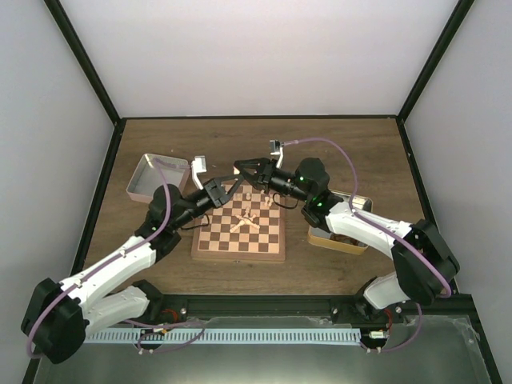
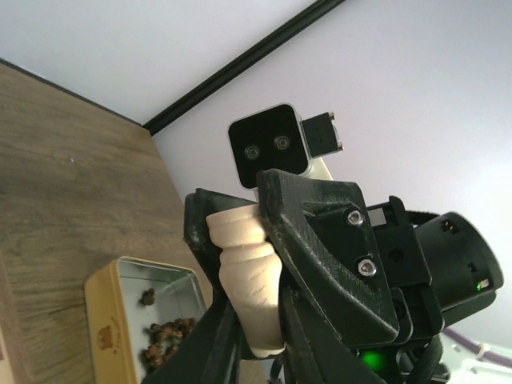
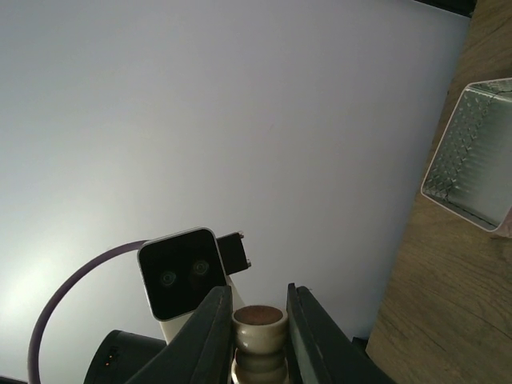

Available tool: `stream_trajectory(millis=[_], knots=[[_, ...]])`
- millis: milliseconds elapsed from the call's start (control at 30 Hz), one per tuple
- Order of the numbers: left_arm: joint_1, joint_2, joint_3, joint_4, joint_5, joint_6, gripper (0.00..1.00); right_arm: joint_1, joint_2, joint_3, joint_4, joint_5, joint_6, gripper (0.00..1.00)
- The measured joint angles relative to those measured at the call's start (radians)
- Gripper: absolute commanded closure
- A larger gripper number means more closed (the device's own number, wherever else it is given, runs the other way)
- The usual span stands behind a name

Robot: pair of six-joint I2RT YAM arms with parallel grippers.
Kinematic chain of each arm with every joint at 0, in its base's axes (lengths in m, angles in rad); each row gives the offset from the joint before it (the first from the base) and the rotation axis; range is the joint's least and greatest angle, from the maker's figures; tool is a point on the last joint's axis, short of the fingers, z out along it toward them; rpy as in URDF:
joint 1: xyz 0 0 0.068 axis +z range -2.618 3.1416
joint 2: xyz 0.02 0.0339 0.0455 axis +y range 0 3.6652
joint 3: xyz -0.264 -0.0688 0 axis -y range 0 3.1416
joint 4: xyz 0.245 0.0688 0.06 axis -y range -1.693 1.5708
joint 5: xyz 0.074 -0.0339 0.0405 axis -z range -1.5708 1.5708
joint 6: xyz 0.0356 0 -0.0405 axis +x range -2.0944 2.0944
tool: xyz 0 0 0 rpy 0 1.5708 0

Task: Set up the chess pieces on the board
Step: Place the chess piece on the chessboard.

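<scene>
Right hand [image 3: 258,304] pinching pale chess piece [image 3: 259,336], brown wooden table [image 1: 336,152], white walls [image 1: 264,56]

Right claw [image 1: 239,176], clamping a chess piece [image 3: 258,328], meets left claw [image 1: 223,192] above the board [image 1: 238,254].

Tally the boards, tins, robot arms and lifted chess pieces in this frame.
Board: 1
Tins: 2, pale tin and gold tin
Arms: 2, left arm and right arm
Chess piece lifted off the board: 1
Total: 6; pieces on the board are too small to count.
</scene>
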Motion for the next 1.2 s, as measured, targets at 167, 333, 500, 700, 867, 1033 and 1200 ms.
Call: stream_trajectory(millis=[167, 333, 500, 700, 867, 1033, 1200], knots=[[0.000, -0.014, -0.001, -0.014, -0.009, -0.005, 0.96, 0.000, -0.007, 0.000, 0.003, 0.006, -0.015, 0.82], [-0.005, -0.047, -0.001, -0.060, -0.010, 0.010, 0.96, 0.010, -0.026, -0.015, -0.004, 0.013, -0.027, 0.83], [-0.007, -0.084, 0.000, -0.119, -0.008, 0.048, 0.96, 0.019, -0.046, -0.025, -0.026, 0.015, -0.046, 0.83], [-0.005, -0.093, 0.019, -0.194, 0.002, 0.131, 0.96, 0.012, -0.084, -0.037, -0.089, 0.019, -0.106, 0.57], [0.005, -0.082, 0.153, -0.390, 0.044, 0.335, 0.96, -0.031, -0.139, -0.016, -0.228, -0.016, -0.258, 0.38], [0.014, -0.074, 0.296, -0.613, 0.055, 0.612, 0.96, -0.046, -0.148, 0.155, -0.501, -0.107, -0.472, 0.34], [0.008, -0.041, 0.408, -0.800, 0.053, 0.831, 0.96, -0.045, -0.180, 0.219, -0.611, -0.158, -0.598, 0.34]])
